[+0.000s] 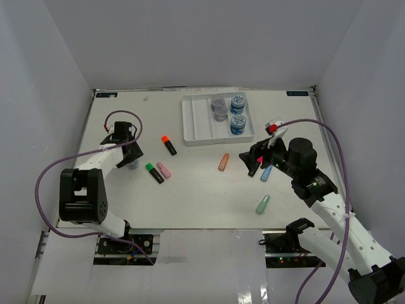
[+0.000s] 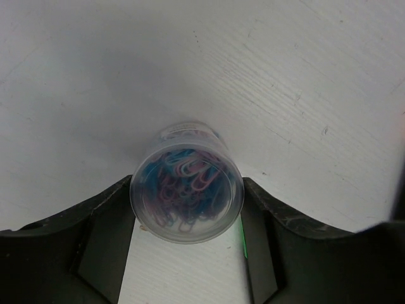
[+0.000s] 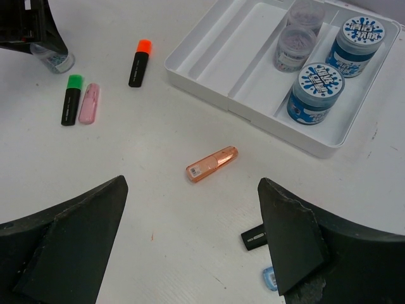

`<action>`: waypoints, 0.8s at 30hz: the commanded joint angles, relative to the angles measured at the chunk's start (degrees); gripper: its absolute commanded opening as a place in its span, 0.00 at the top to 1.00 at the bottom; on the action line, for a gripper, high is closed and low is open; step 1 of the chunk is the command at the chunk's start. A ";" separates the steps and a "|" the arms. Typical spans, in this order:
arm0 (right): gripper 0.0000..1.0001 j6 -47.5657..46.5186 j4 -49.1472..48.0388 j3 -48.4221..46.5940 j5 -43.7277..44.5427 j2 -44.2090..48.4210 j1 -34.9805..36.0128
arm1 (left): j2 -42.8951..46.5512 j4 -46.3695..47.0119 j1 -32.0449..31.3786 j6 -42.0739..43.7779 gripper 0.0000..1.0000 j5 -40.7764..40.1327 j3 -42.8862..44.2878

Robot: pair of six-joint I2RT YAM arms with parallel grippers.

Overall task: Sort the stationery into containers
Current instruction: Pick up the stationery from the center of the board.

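My left gripper is shut on a clear jar of paper clips at the table's left; the jar also shows in the right wrist view. My right gripper is open and empty above the table, near a pastel orange highlighter. A black highlighter and a blue one lie by its right finger. The white tray holds two blue-labelled jars and two grey jars.
A black highlighter with an orange cap, one with a green cap and a pastel pink one lie left of centre. A mint highlighter lies near the front right. White walls enclose the table.
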State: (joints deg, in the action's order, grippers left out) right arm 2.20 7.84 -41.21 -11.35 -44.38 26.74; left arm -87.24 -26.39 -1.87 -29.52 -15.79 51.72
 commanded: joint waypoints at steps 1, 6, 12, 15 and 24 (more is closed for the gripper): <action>0.10 -0.53 -1.24 0.60 -0.60 1.31 0.07 | 0.14 1.34 0.29 -0.37 0.31 0.23 0.22; 0.10 -0.53 -1.24 1.13 -0.51 2.37 0.07 | 1.81 2.31 -0.06 2.79 0.50 4.79 3.99; 0.10 0.35 -0.63 1.66 -1.92 3.16 0.15 | 1.64 2.13 -7.70 10.25 0.56 8.67 15.30; 0.10 0.61 -0.10 1.92 -1.74 3.69 0.15 | -1.68 2.13 -14.20 13.07 0.56 8.50 22.33; 0.10 1.32 2.88 1.84 -2.71 4.30 0.15 | -16.37 4.86 -26.51 20.46 0.55 9.99 39.05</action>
State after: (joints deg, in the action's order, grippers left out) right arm 2.74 9.98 -39.46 -12.64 -40.69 26.74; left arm -101.38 -22.44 -26.61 -12.43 -6.96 87.00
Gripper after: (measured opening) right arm 0.901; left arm 0.705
